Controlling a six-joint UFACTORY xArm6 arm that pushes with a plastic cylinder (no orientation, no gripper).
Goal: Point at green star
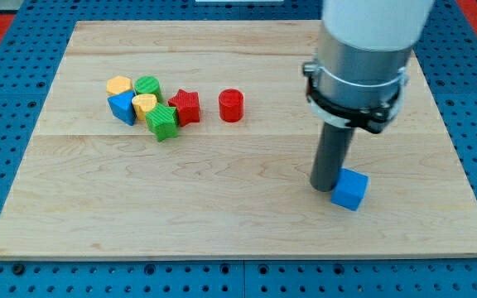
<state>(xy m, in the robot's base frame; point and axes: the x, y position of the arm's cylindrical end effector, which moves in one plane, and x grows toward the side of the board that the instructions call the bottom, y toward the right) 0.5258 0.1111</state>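
The green star (163, 121) lies at the left of the wooden board (238, 223), at the lower right of a tight cluster. It touches a yellow heart (144, 104) and a red star (185, 107). My tip (325, 186) rests on the board far to the right of the green star, touching the left side of a blue cube (350, 189). The rod hangs from the grey and white arm at the view's top right.
The cluster also holds a yellow hexagon (119, 84), a green circle (147, 86) and a blue triangle (122, 107). A red cylinder (231, 106) stands alone just right of the red star. A blue pegboard surrounds the board.
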